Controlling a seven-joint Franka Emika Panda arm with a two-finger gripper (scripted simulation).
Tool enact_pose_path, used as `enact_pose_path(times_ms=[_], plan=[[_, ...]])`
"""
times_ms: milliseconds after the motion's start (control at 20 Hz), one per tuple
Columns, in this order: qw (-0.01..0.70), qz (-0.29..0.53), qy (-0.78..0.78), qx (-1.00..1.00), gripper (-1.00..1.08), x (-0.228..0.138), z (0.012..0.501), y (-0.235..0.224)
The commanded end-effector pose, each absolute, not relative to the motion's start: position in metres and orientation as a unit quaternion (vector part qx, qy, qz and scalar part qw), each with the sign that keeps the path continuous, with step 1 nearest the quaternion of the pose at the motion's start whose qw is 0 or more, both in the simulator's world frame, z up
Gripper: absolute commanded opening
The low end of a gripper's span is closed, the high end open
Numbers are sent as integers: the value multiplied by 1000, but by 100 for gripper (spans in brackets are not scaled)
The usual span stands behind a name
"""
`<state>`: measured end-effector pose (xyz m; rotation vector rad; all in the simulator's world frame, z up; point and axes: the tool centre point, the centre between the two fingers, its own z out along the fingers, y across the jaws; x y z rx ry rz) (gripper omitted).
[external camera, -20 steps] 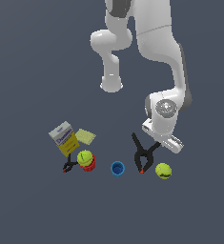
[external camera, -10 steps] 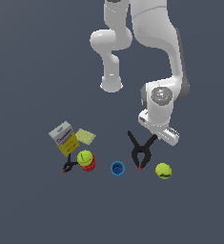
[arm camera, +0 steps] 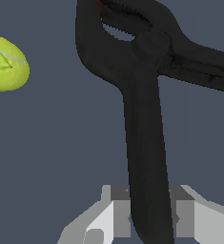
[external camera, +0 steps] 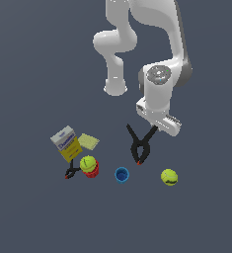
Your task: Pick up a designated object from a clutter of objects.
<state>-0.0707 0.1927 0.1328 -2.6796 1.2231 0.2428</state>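
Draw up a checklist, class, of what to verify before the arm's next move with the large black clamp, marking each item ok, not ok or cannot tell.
1. Gripper straddles one handle of the large black spring clamp: ok.
2. Fingers pressed firmly on the handle: cannot tell.
3. Clamp lifted off the floor: cannot tell.
4. Blue cup apart from the clamp's tip: ok.
5. Tennis ball apart from the clamp: ok.

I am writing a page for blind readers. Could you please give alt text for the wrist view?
A large black spring clamp fills the wrist view, one of its long handles running down between the two grey fingers of the gripper. A yellow-green tennis ball lies off to one side on the dark grey floor.
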Motion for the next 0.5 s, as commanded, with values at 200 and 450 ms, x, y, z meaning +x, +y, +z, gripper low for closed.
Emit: enact_pose_path(times_ms=[200,450], plan=[[94,81,412,-903,-100,-91,178,168],[94,81,412,-903,-100,-107,213,148]])
